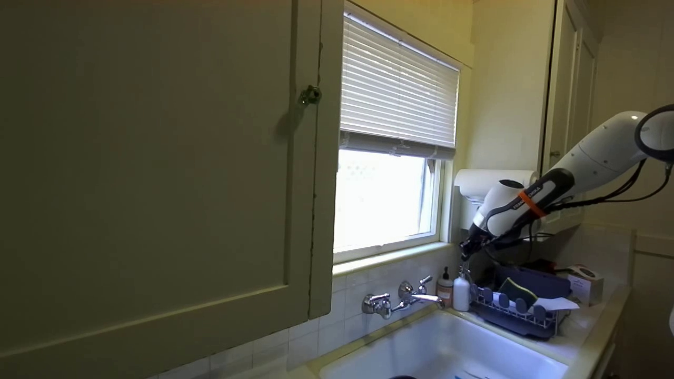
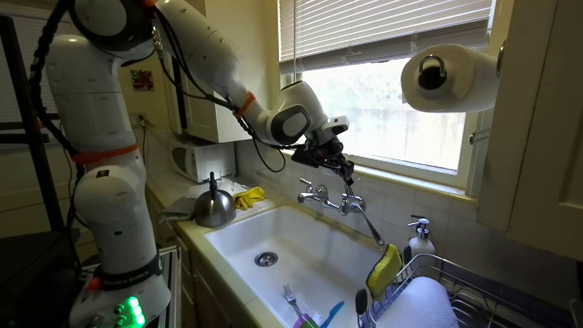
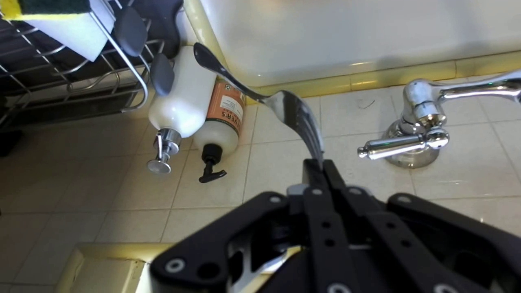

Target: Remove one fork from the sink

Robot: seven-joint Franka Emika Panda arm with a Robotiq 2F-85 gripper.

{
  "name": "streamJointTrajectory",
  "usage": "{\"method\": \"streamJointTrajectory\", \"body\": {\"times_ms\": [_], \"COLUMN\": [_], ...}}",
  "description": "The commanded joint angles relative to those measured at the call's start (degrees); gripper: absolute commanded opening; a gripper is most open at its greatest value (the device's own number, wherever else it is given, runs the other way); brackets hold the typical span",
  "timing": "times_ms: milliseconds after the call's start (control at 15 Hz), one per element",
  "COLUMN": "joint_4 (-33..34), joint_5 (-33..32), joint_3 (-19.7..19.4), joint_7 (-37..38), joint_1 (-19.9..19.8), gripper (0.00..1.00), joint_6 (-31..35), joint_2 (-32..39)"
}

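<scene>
— What are the jaws doing?

— The gripper (image 3: pixel 321 165) is pinching tight, hardly any gap showing, and it's holding an all-metal table fork (image 3: pixel 287 108) by its tines.

— How is the fork looking?

— It's hanging aslant, handle lowermost, its shiny steel-grey head curving into a slim neck and a darker, rounded, widening handle end. It's dangling near the chrome tap (image 3: pixel 427 116), seemingly above the rim of the sink (image 2: pixel 314 255); whether it's overhanging the basin, I can't tell.

— So which step are we watching?

— I'm judging the lifting-out done and the setting-down waiting. The next move is probably calling for a swing clear of the white pump bottle (image 3: pixel 181 93), perhaps towards the wire dish rack (image 2: pixel 426 255), then a gentle lowering before letting go.

— And below?

— Another fork (image 2: pixel 291 299) is lying in the sink, near a blue utensil (image 2: pixel 334 312), but the task is asking for only one
</scene>
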Motion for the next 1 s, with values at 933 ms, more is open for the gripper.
{"method": "streamJointTrajectory", "body": {"times_ms": [933], "joint_4": [11.7], "joint_5": [-38.74], "joint_3": [3.06], "joint_7": [38.56], "joint_1": [-19.87], "gripper": [0.01], "joint_6": [5.4], "joint_2": [-3.75]}}
